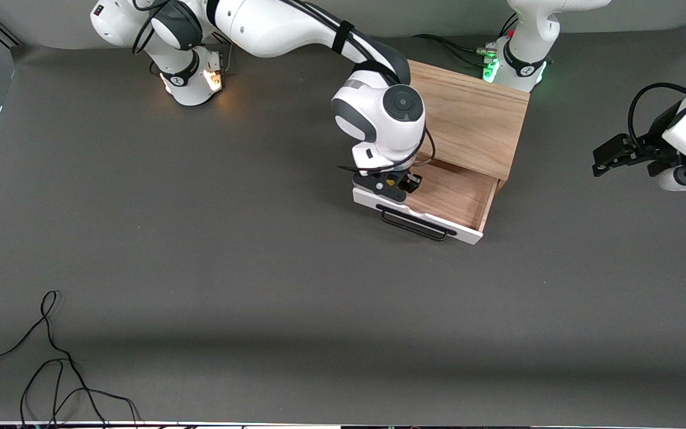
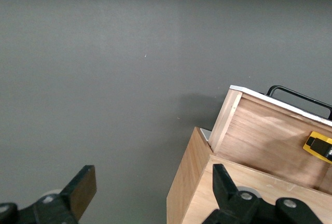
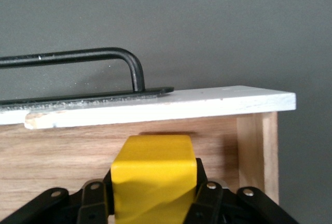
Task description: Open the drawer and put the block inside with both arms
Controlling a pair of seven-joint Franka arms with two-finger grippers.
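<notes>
The drawer (image 1: 450, 193) stands pulled out of the oak cabinet (image 1: 468, 113), with its white front (image 1: 420, 220) and black bar handle (image 1: 414, 225) toward the front camera. My right gripper (image 1: 395, 183) hangs low inside the open drawer, just inside the white front at the right arm's end. It is shut on the yellow block (image 3: 154, 172), which sits between its fingers (image 3: 93, 198) close to the drawer front (image 3: 155, 107). My left gripper (image 1: 605, 158) waits open and empty in the air beside the cabinet at the left arm's end. In the left wrist view the left gripper (image 2: 153, 182) points straight down, and the block (image 2: 319, 146) shows in the drawer.
A loose black cable (image 1: 51, 357) lies on the grey table near the front camera at the right arm's end. The right arm's base (image 1: 191, 77) and the left arm's base (image 1: 518, 65) stand along the table's back edge, the latter close to the cabinet.
</notes>
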